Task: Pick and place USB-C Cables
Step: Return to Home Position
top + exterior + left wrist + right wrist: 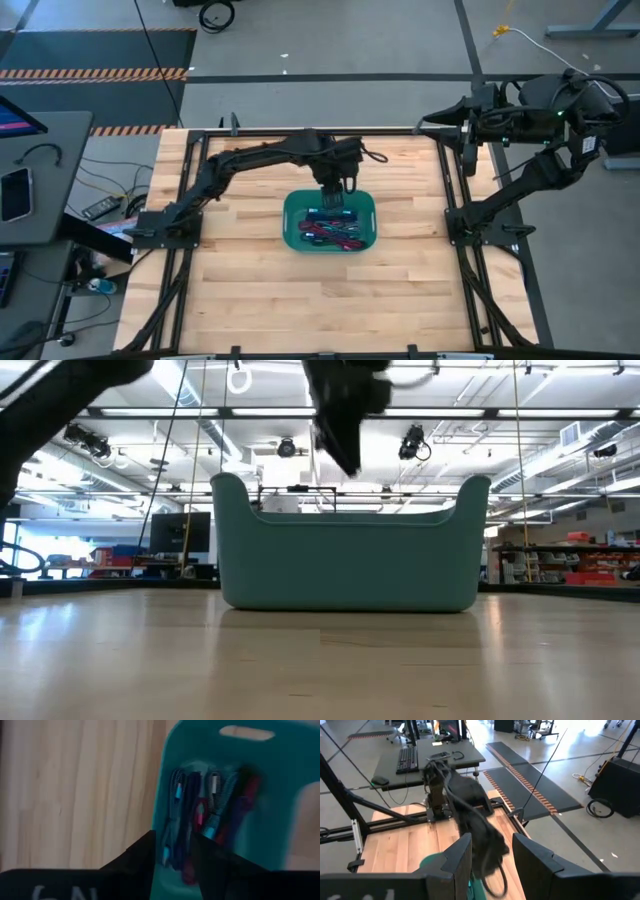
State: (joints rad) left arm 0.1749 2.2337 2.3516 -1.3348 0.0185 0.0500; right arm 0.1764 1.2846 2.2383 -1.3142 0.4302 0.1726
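Observation:
A teal bin (291, 214) stands in the middle of the wooden table, with several short bundled USB-C cables (333, 231) lying on its floor, teal, blue, red and maroon. In the left wrist view the cables (205, 815) lie side by side inside the bin (280, 795). My left gripper (175, 865) hangs open above the bin's far half, pointing steeply down, clear of the rim (350, 510) in the low view, with nothing between its fingers. My right gripper (492, 865) waits open, raised high at the table's far right corner (430, 122).
Bare wood (250, 290) surrounds the bin on every side. Black arm frames (170, 225) run along the table's left and right edges. A desk with a keyboard and a phone (15, 195) stands off the table to the left.

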